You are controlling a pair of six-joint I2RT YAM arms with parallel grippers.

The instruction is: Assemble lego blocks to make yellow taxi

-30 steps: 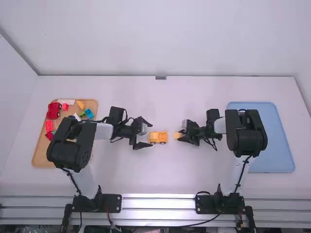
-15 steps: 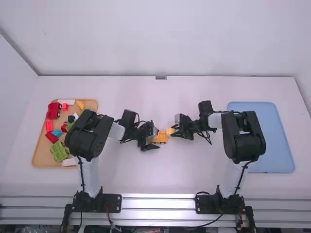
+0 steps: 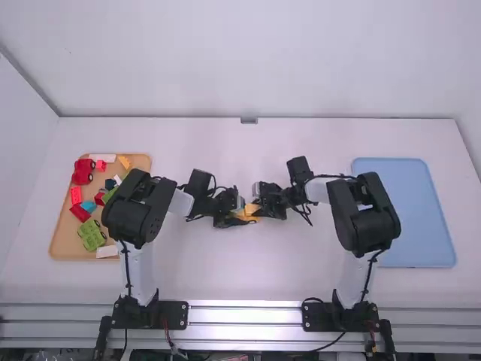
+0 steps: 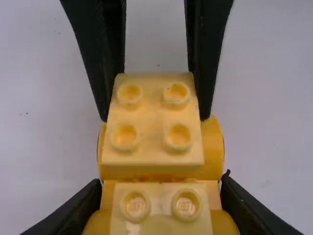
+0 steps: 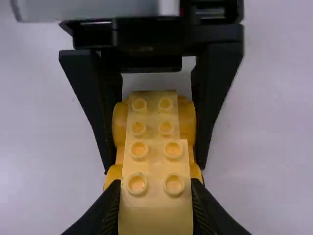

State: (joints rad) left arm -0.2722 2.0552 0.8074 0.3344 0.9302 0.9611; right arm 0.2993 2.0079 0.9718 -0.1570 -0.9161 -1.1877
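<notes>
- A yellow toy-brick car base (image 4: 161, 210) with wheels (image 5: 120, 122) is held at the middle of the white table (image 3: 248, 278), its sides clasped between the fingers of the left black gripper (image 4: 163, 181).
- A pale yellow block with four studs (image 4: 154, 117) is pinched by the right black gripper (image 5: 156, 183) and held over one end of the base. Whether it is seated on the studs cannot be told.
- The wheeled base is already in one piece. The step in hand is judged to be the joining of the block to it, fairly late in the build.
- A firm press and the release of both parts are judged to be left; if the block is set down askew, it could stay loose.
- On the tan tray (image 3: 68, 244) at the left, a small yellow piece (image 3: 125, 162) is lying among red, green and blue bricks. Whether it is needed for the taxi cannot be told.
- At the right, a light blue tray (image 3: 421, 210) is placed.
</notes>
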